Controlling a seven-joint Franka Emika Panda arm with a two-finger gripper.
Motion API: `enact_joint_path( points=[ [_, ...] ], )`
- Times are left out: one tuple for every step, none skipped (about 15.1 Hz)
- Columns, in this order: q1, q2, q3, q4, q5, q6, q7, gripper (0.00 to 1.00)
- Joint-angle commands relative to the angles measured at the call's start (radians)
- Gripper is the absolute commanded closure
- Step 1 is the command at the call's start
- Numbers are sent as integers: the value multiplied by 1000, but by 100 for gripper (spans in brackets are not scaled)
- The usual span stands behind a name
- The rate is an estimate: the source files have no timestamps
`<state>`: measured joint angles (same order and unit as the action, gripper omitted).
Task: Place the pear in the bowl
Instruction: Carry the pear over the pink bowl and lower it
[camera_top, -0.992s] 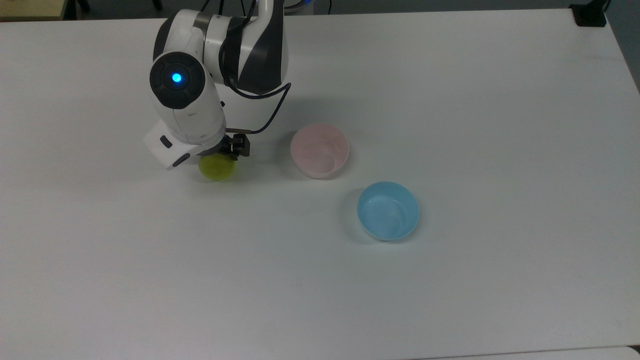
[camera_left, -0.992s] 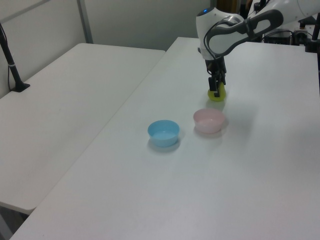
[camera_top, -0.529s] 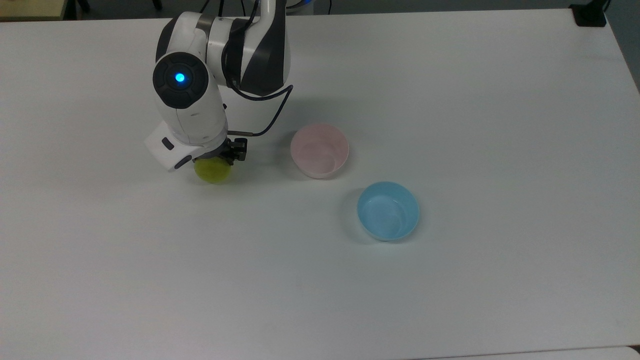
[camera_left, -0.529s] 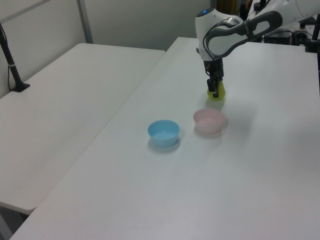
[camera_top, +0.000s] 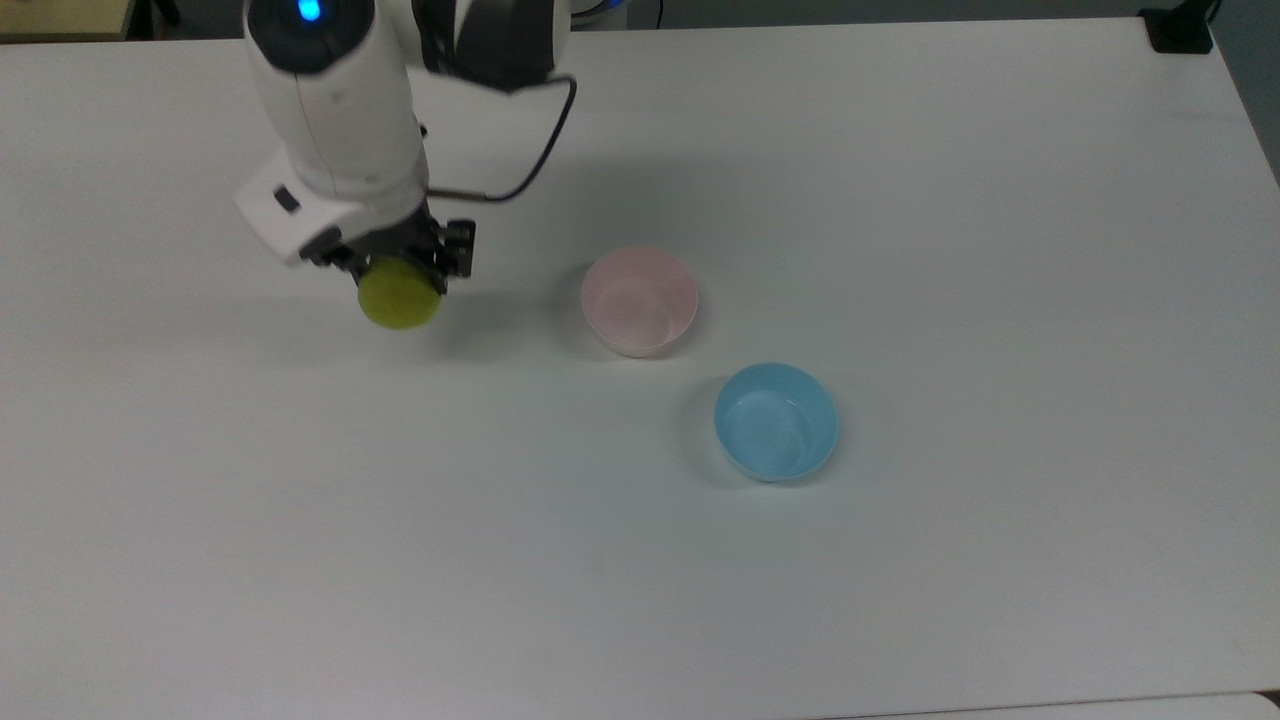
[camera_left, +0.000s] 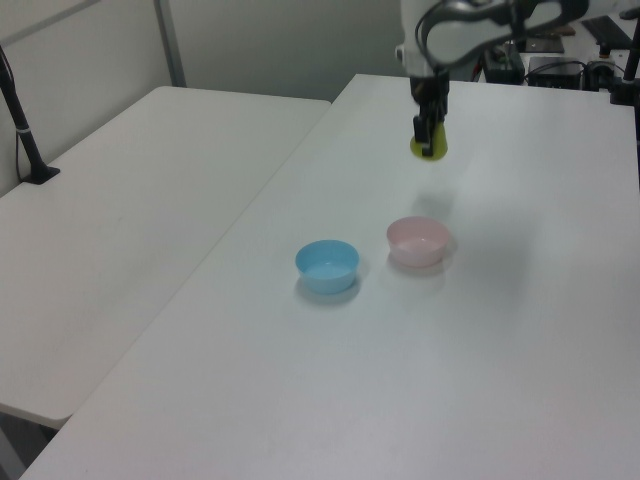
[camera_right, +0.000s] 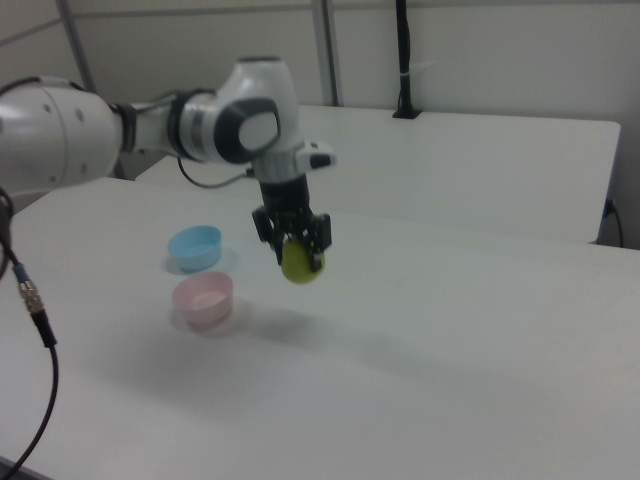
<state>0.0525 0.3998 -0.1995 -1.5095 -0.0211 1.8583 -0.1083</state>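
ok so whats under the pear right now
Bare white table with a faint shadow. The pear hangs in the air, clamped in the gripper, which covers its top.

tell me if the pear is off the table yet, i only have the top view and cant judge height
Observer: Yes. In the right view the pear hangs in the gripper well above the table, with its shadow apart from it on the surface.
Operator: is it over the pink bowl
Observer: No. In the right view the pink bowl sits on the table, off to the right view's left of the pear.
Operator: anything in that bowl
Observer: In the left view the pink bowl looks empty, and so does the blue bowl beside it.
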Motion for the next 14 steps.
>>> enact_joint_path(
  points=[
    [9,-71,-6,3,24,-59,16,73],
    [13,-81,-1,3,29,-59,22,72],
    [18,-85,5,5,33,-61,39,71],
    [24,-87,8,5,33,-61,65,71],
    [52,-93,8,5,33,-62,82,70],
    [87,-99,6,3,33,-62,87,70],
    [113,-101,6,3,33,-79,90,69],
    [134,-99,8,3,39,-102,98,69],
    [157,-98,8,3,55,-108,105,69],
    [193,-96,6,-4,81,-111,110,69],
    [213,-95,6,-11,82,-111,110,69],
    [236,-91,8,-24,84,-111,111,69],
    [257,-85,6,-35,84,-110,111,69],
    [273,-70,6,-43,84,-107,111,69]
  ],
)
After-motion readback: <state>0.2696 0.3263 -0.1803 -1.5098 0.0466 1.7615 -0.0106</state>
